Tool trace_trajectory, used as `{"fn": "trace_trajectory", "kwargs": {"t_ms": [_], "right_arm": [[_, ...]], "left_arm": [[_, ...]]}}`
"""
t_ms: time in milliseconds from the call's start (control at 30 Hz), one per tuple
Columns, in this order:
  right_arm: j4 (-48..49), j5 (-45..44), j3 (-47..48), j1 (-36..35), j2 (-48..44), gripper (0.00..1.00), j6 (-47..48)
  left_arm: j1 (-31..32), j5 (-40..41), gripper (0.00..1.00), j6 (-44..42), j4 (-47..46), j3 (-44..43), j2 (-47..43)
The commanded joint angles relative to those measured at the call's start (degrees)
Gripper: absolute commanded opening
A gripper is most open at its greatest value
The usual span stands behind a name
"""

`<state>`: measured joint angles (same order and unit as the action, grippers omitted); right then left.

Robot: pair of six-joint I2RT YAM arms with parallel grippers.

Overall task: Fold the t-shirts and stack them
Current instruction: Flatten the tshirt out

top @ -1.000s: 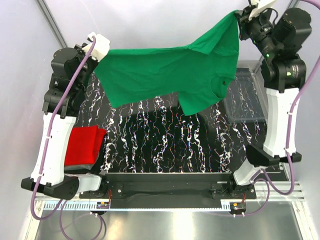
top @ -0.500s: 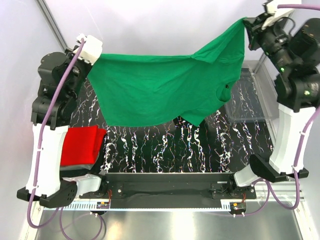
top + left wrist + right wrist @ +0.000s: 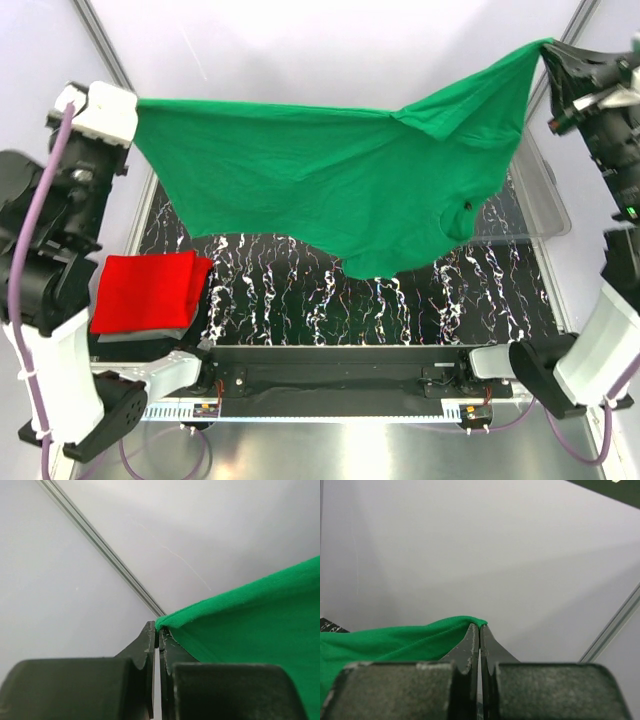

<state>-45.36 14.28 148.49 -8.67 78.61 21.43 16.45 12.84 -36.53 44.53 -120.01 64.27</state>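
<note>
now the arms have lifted and spread: left gripper (image 3: 135, 103) at 10 o'clock, right gripper (image 3: 548, 50) at 1 o'clock, each pinching the green t-shirt (image 3: 330, 180) taut, probably ready to lay flat.

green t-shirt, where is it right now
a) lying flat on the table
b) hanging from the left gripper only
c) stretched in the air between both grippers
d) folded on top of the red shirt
c, the green t-shirt hangs spread above the table, one end pinched in the left gripper and the other in the right gripper.
</note>
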Motion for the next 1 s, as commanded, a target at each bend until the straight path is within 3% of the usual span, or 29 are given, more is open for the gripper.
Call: {"fn": "trace_trajectory", "kwargs": {"t_ms": [0, 267, 467, 600, 800, 967], "right_arm": [[2.8, -0.3, 0.1, 0.1, -2.6, 0.00, 0.0], [1.5, -0.1, -2.9, 1.1, -8.6, 0.00, 0.1], [2.1, -1.0, -6.0, 1.7, -8.1, 0.00, 1.2], [4.3, -0.7, -15.6, 1.7, -7.4, 0.00, 4.1], [19.8, 0.2, -40.0, 1.6, -8.6, 0.00, 9.6], [28.6, 1.2, -50.0, 1.6, -2.1, 0.00, 10.8]], "left_arm": [[0.0, -1.4, 0.00, 0.5, -0.5, -0.6, -1.7], [-0.4, -3.7, 0.00, 1.6, 0.8, 3.1, -8.2], [-0.9, -3.9, 0.00, 0.5, 1.3, 10.0, -9.6], [-0.9, -3.1, 0.00, -1.0, 1.1, 17.7, -9.1], [-1.4, -2.2, 0.00, -1.0, -2.5, 29.3, -4.3], [-4.4, -2.7, 0.00, -1.5, -8.1, 36.7, 3.0]]}}
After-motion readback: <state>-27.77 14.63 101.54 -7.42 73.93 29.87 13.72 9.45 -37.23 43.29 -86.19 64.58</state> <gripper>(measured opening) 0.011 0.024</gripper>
